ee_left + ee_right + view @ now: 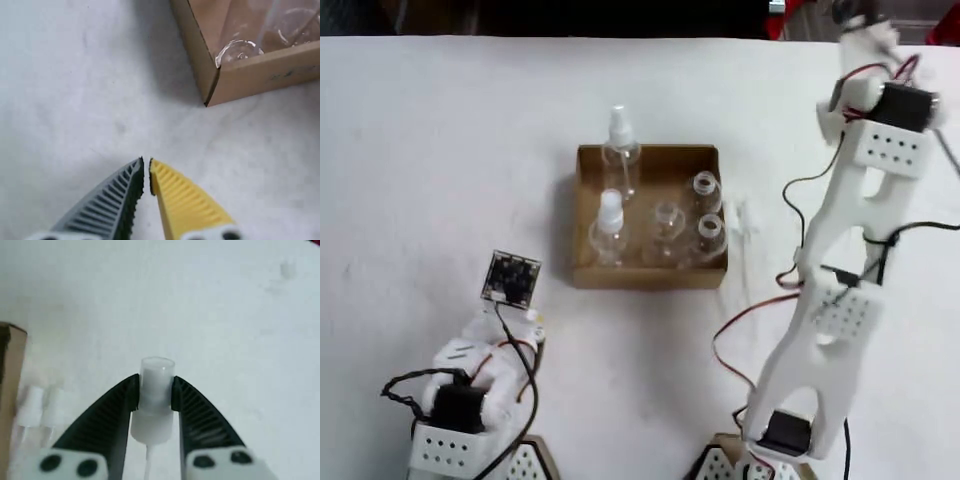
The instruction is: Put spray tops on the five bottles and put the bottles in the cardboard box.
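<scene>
Left arm (470, 390) sits folded up at the near left of the surface (440, 150). Left claw (146, 166) hangs low over bare surface near the box's corner, grey and yellow fingers pinched almost together with just a sliver between the tips and nothing in them.

The box (650, 272) is in the middle, open side up, and all five bottles stand upright in it with their necks pointing straight up. The two capped bottles (620, 160) are along its left side, one far and one near. The three open bottles (667, 222) take the middle and right side, with no tops on. The left wrist view catches the round base of one bottle (237, 50) through the box's corner.

Just beside the box's right wall are the loose tops (742, 218). They lie flat on the surface, long axis running roughly along that wall, apart from the cardboard. In the right wrist view it looks like two of them (37, 405), side by side.

Right arm (840, 260) stretches from the near edge up to the far right of the surface. Right claw (155, 381) is clamped on a spray top (156, 390), black fingers squeezing it on both sides just under the cap. Its long axis lines up with the claw: the cap end pokes out past the fingertips, and the thin tube (147, 462) points back toward the wrist. It's held well off from the box, over bare surface.
</scene>
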Motion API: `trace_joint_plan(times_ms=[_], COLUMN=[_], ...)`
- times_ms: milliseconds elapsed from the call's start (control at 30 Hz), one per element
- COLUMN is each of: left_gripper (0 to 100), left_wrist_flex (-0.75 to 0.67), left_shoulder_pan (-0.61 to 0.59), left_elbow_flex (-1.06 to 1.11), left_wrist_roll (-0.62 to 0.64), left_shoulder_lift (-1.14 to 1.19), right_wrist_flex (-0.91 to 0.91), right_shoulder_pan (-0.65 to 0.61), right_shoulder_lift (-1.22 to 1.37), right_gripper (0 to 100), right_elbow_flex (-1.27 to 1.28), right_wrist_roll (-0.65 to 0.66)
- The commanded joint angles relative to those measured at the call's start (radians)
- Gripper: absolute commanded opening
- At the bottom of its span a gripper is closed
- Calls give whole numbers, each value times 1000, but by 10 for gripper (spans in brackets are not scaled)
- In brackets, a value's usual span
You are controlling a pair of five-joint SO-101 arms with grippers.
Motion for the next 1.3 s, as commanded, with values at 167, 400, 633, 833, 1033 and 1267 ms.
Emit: trace_joint_plan(times_ms=[167, 400, 633, 833, 1033, 1267], left_gripper=[24, 24, 24, 24, 24, 24], left_wrist_flex=[6, 6, 6, 6, 6, 17], left_shoulder_pan=[-10, -10, -10, -10, -10, -10], left_elbow_flex=[2, 2, 2, 2, 2, 2], left_wrist_roll=[-12, -12, -12, -12, -12, -12], left_shoulder_lift=[-7, -7, -7, -7, -7, -7], right_wrist_flex=[27, 24, -170, -390, -806, -1340], right_shoulder_pan=[5, -76, -199, -255, -309, -486], right_shoulder_lift=[-561, -914, -1116, -1231, -1385, -1557], right_gripper=[15, 18, 16, 16, 16, 15], right_elbow_flex=[443, 703, 928, 1235, 1544, 1930], right_wrist_roll=[-61, -63, -60, -58, -63, -63])
